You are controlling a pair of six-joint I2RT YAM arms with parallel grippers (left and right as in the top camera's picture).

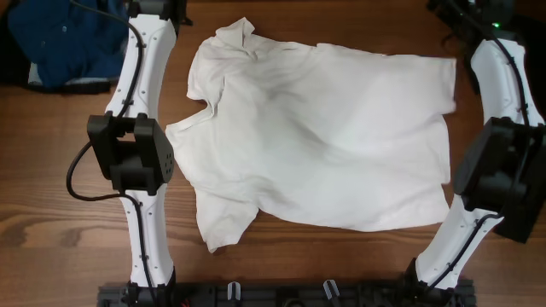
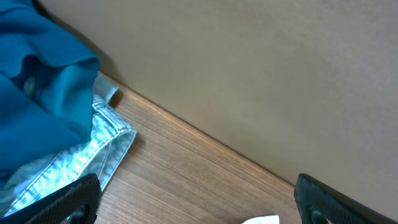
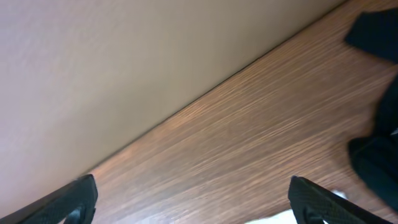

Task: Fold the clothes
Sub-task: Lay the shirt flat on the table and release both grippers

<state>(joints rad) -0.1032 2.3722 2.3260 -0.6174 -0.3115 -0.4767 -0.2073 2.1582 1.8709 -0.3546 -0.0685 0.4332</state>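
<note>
The white T-shirt (image 1: 324, 141) lies spread out in the middle of the table, plain side up, collar toward the left, lettering hidden. A small tip of it shows at the bottom of the left wrist view (image 2: 261, 220) and of the right wrist view (image 3: 280, 218). My left gripper (image 2: 196, 202) is open and empty, high above the table beyond the shirt's far left corner. My right gripper (image 3: 193, 199) is open and empty, high above the table beyond the shirt's far right corner. In the overhead view the left gripper is out of frame and the right gripper is at the very top edge.
A blue garment (image 1: 64, 38) lies in the far left corner, with blue cloth and light denim in the left wrist view (image 2: 43, 112). Black cloth (image 3: 379, 124) lies at the far right. The left arm (image 1: 136, 162) and right arm (image 1: 503, 162) flank the shirt.
</note>
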